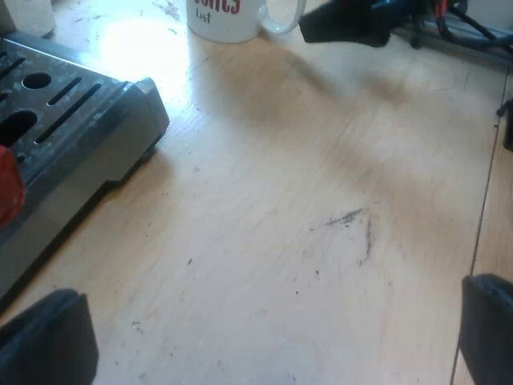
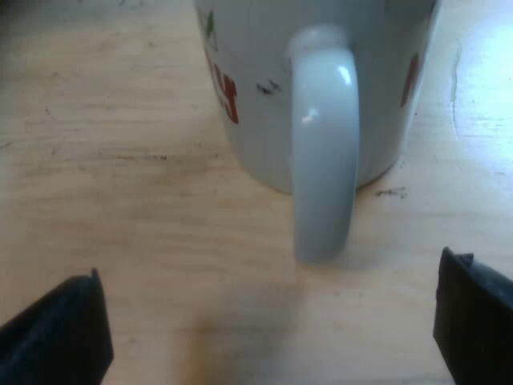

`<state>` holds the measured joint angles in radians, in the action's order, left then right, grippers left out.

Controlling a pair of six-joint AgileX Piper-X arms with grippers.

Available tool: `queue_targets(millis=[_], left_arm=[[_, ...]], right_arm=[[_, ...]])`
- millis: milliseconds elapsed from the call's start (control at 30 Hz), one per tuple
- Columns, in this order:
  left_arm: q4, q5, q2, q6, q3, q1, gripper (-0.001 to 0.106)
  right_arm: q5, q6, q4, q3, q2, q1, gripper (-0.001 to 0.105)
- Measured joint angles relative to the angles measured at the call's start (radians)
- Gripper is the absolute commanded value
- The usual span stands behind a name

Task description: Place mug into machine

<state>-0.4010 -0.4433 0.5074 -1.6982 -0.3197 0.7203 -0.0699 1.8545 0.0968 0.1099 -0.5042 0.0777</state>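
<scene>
The right gripper (image 2: 268,277) is spread wide and holds nothing, with the white mug (image 2: 321,120) upright on the wooden table (image 2: 120,184) just ahead, its handle turned toward the gap between the jaws.

Bright glare on table (image 1: 144,44), soft shadow near mug (image 1: 224,20), handle (image 2: 325,160) glinting
</scene>
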Motion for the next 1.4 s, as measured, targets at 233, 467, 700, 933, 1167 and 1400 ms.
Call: queue_targets(millis=[233,467,700,933,1167,1400], left_arm=[[0.008,0.000,0.000,0.000,0.016,0.000,0.095],[0.011,0.000,0.000,0.000,0.016,0.000,0.095],[0.013,0.000,0.000,0.000,0.016,0.000,0.095],[0.013,0.000,0.000,0.000,0.016,0.000,0.095],[0.013,0.000,0.000,0.000,0.016,0.000,0.095],[0.028,0.066,0.000,0.000,0.078,0.000,0.095]], right_arm=[[0.030,-0.023,-0.223,0.000,-0.189,0.000,0.077],[0.033,-0.052,-0.444,0.000,-0.384,0.000,0.075],[0.036,-0.076,-0.514,0.000,-0.443,0.000,0.049],[0.054,-0.074,-0.521,0.000,-0.443,0.000,0.000],[0.021,-0.082,-0.500,0.004,-0.406,0.000,0.000],[0.010,-0.071,-0.300,0.023,-0.238,0.000,0.000]])
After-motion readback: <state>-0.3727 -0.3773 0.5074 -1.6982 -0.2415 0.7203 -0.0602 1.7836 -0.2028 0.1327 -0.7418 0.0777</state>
